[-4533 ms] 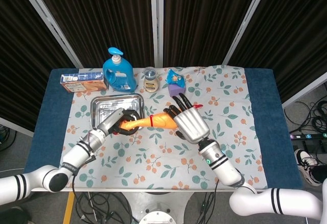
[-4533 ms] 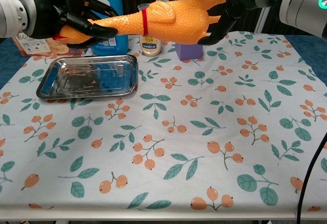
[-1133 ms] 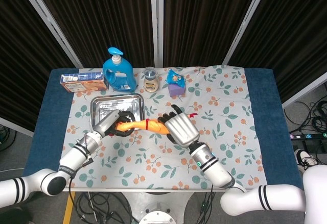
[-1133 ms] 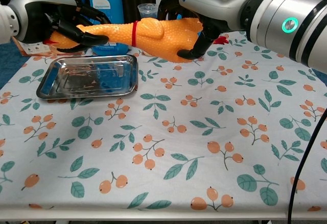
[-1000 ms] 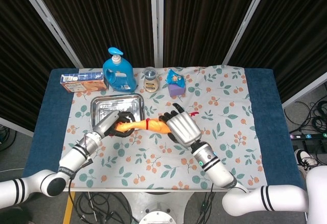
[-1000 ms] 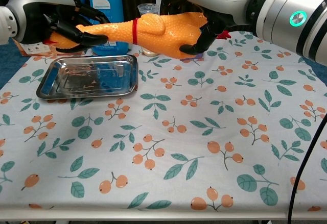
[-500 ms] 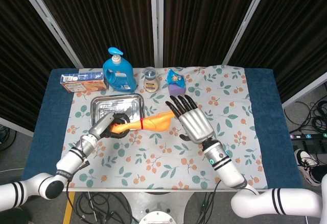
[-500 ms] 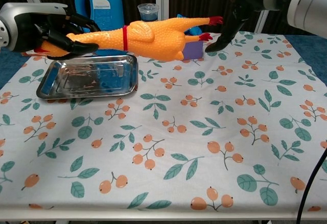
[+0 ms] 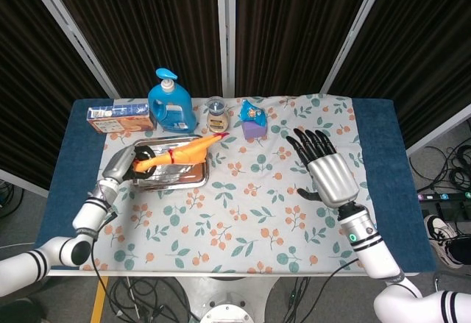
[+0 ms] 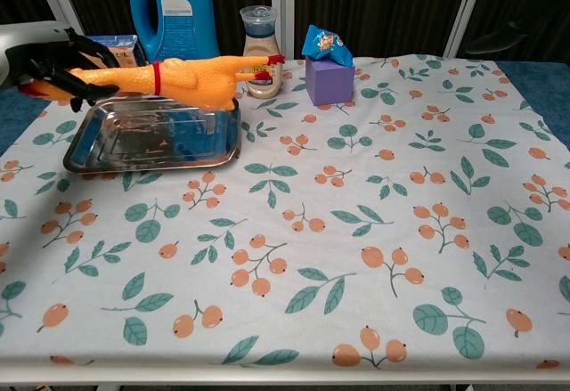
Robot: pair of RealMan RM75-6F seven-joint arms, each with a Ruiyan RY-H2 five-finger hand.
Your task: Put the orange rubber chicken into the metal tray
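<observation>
The orange rubber chicken with a red band on its neck hangs level just above the metal tray. My left hand grips its head and neck at the tray's left end. The chicken's body and feet reach over the tray's far right corner. My right hand is open, fingers spread, over the cloth far to the right, holding nothing; the chest view shows only part of it, dark and faint, at the top right edge.
Along the back stand a blue soap bottle, a small jar, a purple block with a blue packet on top and a flat carton. A flowered cloth covers the table.
My right hand has let go of the chicken and pulled back to the right. My left hand has carried the chicken leftward to above the tray.
</observation>
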